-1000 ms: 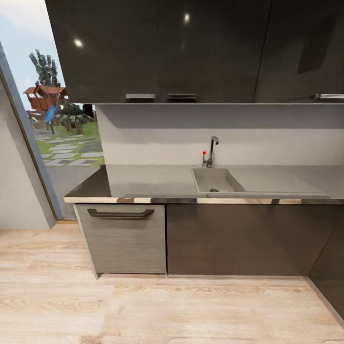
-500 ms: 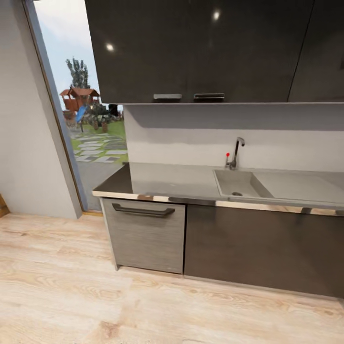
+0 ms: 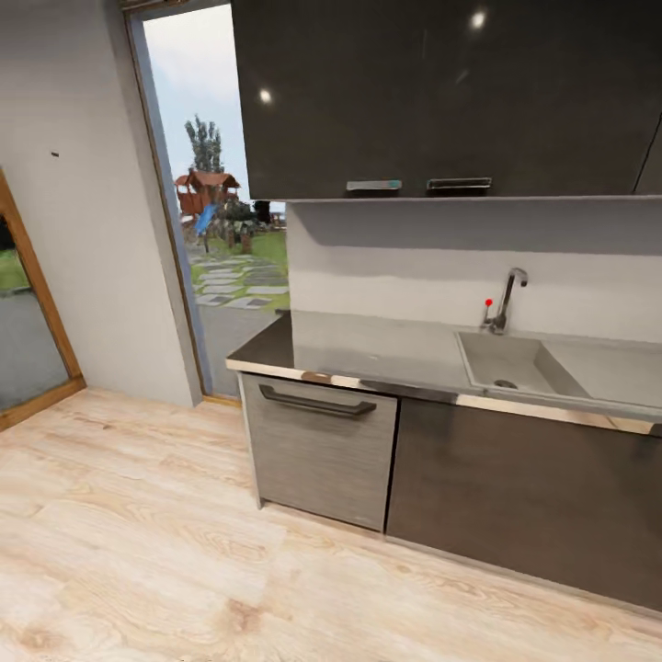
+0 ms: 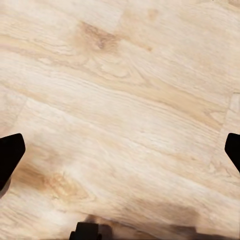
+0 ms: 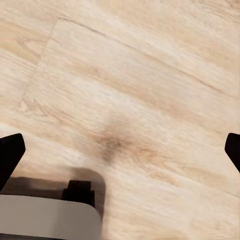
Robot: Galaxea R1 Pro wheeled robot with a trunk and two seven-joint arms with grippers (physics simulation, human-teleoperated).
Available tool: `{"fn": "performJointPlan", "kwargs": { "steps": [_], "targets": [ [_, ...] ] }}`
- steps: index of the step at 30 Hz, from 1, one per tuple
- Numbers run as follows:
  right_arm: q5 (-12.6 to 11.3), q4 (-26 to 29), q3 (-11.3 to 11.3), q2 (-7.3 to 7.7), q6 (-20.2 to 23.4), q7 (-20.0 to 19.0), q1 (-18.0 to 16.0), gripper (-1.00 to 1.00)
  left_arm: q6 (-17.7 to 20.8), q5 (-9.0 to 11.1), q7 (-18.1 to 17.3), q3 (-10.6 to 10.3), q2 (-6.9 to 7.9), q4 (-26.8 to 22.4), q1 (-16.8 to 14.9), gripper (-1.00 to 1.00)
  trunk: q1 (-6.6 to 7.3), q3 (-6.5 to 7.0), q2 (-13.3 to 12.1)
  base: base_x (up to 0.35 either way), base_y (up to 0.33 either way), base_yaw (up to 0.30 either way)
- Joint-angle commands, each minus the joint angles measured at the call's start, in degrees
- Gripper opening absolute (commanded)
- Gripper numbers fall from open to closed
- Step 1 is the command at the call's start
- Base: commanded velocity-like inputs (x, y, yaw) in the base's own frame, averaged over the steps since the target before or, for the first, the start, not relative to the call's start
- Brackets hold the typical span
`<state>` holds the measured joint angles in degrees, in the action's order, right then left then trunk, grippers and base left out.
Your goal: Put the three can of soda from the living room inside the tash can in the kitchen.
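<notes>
The soda cans and the trash can are out of view. I face the kitchen: dark upper cabinets (image 3: pixel 441 92) hang over a grey countertop (image 3: pixel 368 345). In the left wrist view my left gripper (image 4: pixel 120 150) hangs open over the light wood plank floor (image 4: pixel 125 90), its black fingertips (image 4: pixel 10 155) far apart with nothing between them. My right gripper (image 5: pixel 120 152) is open as well above the same kind of floor (image 5: pixel 140 75), and it holds nothing.
A sink (image 3: pixel 515 363) with a faucet (image 3: pixel 506 299) is set in the counter at the right. A grey drawer front with a dark handle (image 3: pixel 317 402) stands below. A tall glass opening (image 3: pixel 221 230) shows a garden. A wood-framed door (image 3: pixel 32 313) is at far left.
The whole head view has shifted: the counter, sink and garden opening now lie further right, and a wood-framed door has come in at the left. The camera turned, not the things.
</notes>
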<state>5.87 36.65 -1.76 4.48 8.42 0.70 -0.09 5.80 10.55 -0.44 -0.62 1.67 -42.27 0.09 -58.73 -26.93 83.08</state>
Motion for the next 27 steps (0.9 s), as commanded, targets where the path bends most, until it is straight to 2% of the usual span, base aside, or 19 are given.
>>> {"fn": "performJointPlan", "kwargs": {
  "steps": [1,15,27],
  "targets": [
    [0.00,0.00,0.00,0.02,0.00,0.00,0.00,1.00,0.00,0.00,0.00,0.00,0.00,0.00,0.00,1.00,0.00,0.00,0.00,0.000,0.000,0.291],
    [0.10,0.00,-0.05,0.01,-0.01,0.00,0.00,1.00,0.00,-0.07,-0.21,0.00,0.08,0.00,0.00,1.00,0.00,0.00,0.00,0.000,0.000,0.291],
    [0.11,0.00,-0.08,0.00,-0.07,0.02,0.00,1.00,0.00,-1.77,-0.26,0.00,0.01,0.00,0.00,1.00,0.00,0.00,0.00,0.000,0.000,0.290]
  ]
}}
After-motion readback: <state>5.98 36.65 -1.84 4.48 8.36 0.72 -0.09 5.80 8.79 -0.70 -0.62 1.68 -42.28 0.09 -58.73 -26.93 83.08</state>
